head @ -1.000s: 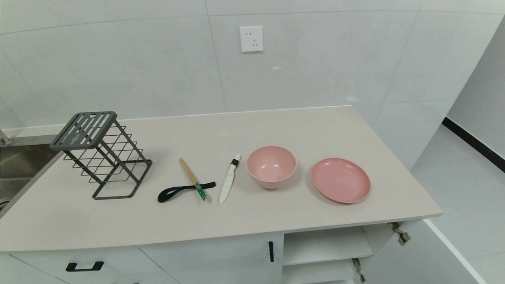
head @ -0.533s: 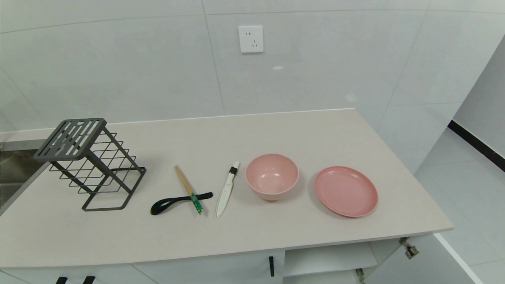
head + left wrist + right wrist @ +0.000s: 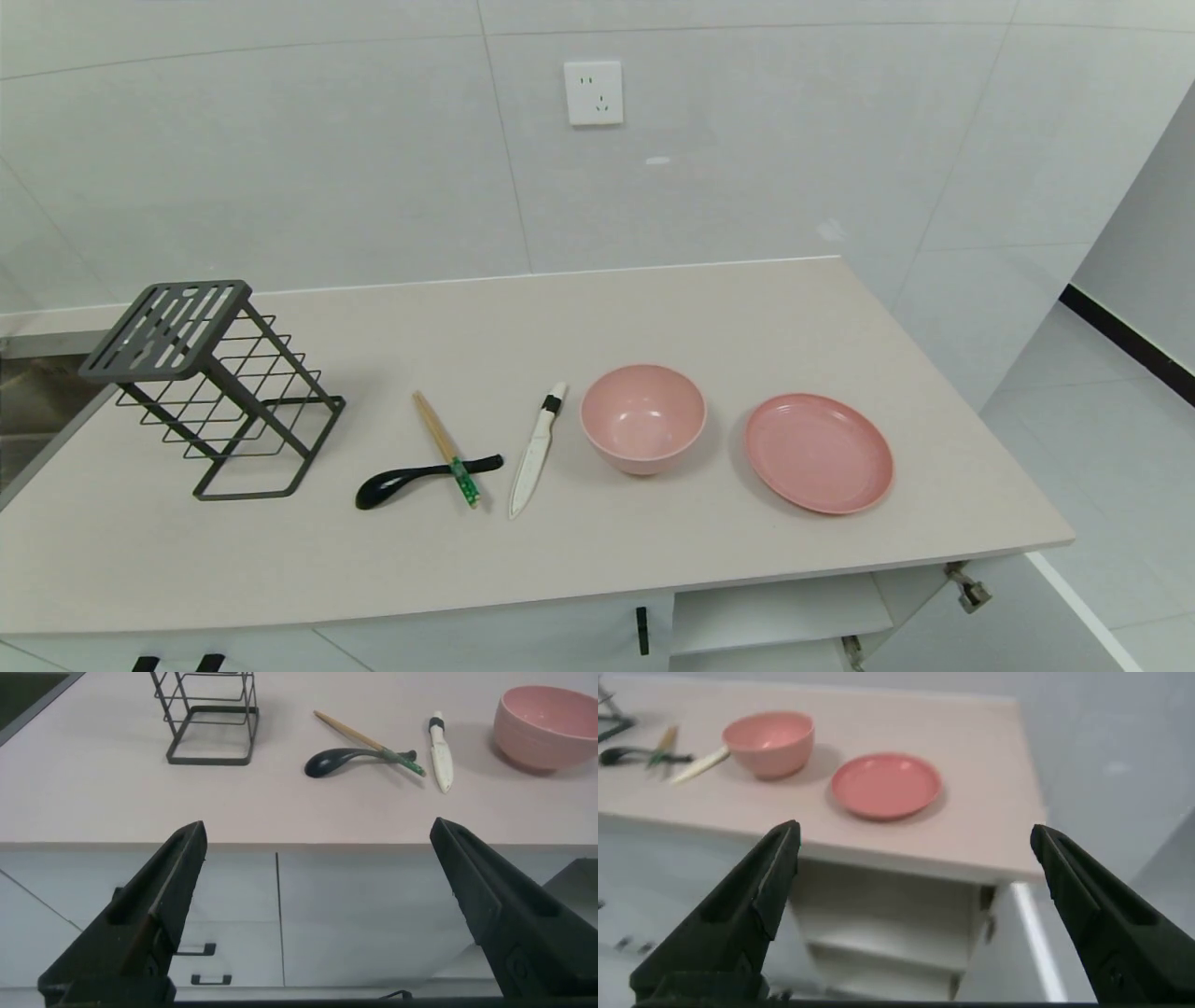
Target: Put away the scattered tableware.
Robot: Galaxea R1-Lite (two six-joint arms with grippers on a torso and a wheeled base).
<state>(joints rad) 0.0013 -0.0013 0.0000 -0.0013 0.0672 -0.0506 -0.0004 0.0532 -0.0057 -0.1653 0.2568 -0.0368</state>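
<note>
Scattered tableware on a pale beige countertop point(image 3: 653, 308), both grippers spread wide and empty.
From left to right stand a dark grey wire rack point(image 3: 210, 387), a pair of wooden chopsticks point(image 3: 446, 448) crossing the handle of a black spoon point(image 3: 420, 474), a white knife with a black band point(image 3: 537, 450), a pink round bowl point(image 3: 642, 417) and a pink shallow plate point(image 3: 818, 452). The left gripper point(image 3: 316, 840) and the right gripper point(image 3: 915, 835) hang before the counter's near edge.

- The rack point(image 3: 209, 760) was cut off above its foot by the picture's edge.
- The bowl point(image 3: 547, 728) was cut by the edge on one side.
- The chopsticks point(image 3: 446, 446) hid a bit of the handle of the spoon point(image 3: 383, 487).
</note>
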